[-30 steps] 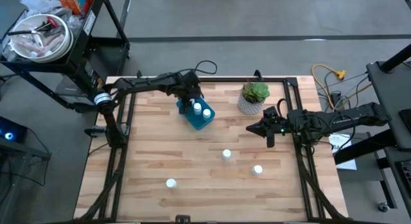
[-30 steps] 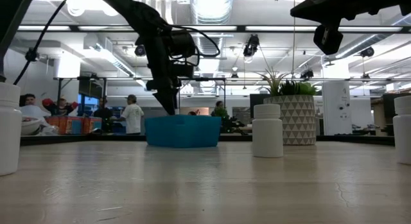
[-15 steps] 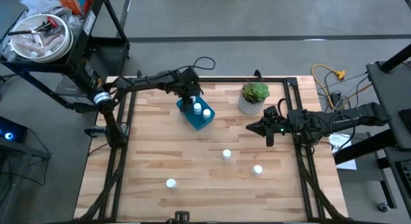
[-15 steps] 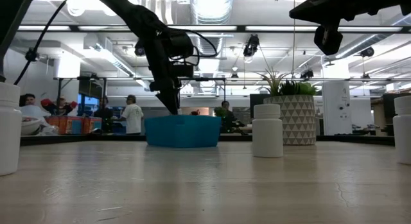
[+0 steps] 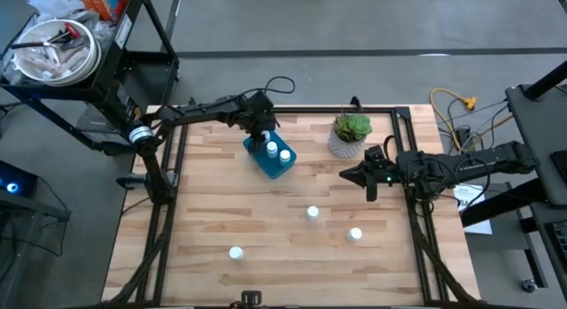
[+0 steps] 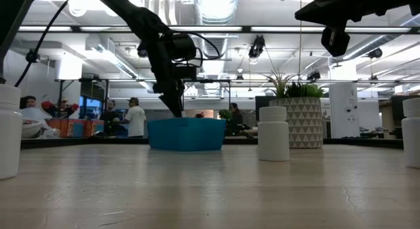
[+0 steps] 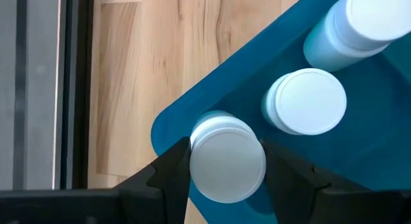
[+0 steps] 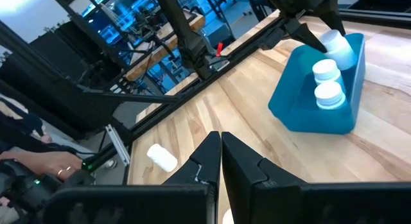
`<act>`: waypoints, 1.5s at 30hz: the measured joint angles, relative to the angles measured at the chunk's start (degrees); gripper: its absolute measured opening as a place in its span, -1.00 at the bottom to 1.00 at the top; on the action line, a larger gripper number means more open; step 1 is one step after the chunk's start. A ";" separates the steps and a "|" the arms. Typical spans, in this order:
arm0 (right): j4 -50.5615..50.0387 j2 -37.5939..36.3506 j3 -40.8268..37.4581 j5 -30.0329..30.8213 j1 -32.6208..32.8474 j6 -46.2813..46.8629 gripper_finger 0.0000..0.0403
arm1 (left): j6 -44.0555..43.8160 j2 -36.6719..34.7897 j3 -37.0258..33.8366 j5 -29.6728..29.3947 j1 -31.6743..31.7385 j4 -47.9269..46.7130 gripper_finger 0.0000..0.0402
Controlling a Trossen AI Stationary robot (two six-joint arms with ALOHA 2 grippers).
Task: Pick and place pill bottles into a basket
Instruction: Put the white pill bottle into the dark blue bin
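Note:
The blue basket [image 5: 274,158] stands on the table's far middle with two white pill bottles [image 5: 271,150] [image 5: 285,156] upright inside. My left gripper [image 7: 226,169] is over the basket's far left corner, shut on a third pill bottle [image 8: 338,47]. Three more bottles stand on their bases on the wood: one in the middle [image 5: 312,212], one right of it [image 5: 355,234], one at the near left [image 5: 236,252]. My right gripper [image 5: 371,187] hangs shut above the table's right side, holding nothing. My left gripper pinches the pill bottle by its upper end, just under the round cap [image 7: 228,165], one finger [image 7: 168,172] on each side. The fingers come steeply from above, slanting from the table's left. The bottle is tilted over the basket's corner; whether its lower end touches the basket is hidden.
A white pot with a green plant [image 5: 351,134] stands right of the basket, at the far edge. A black frame [image 5: 166,181] runs round the table. Beyond the table's left side, a person's hand [image 8: 38,161] shows in the right wrist view.

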 joint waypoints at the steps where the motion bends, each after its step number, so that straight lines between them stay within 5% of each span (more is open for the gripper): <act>1: 0.00 0.00 0.00 0.00 0.00 0.00 -0.96 | 0.00 0.00 0.00 0.07 0.00 0.00 -0.24; 45: 0.02 0.00 0.00 -0.11 0.00 0.02 -0.96 | 1.42 0.00 0.00 1.67 -0.04 -0.55 -0.06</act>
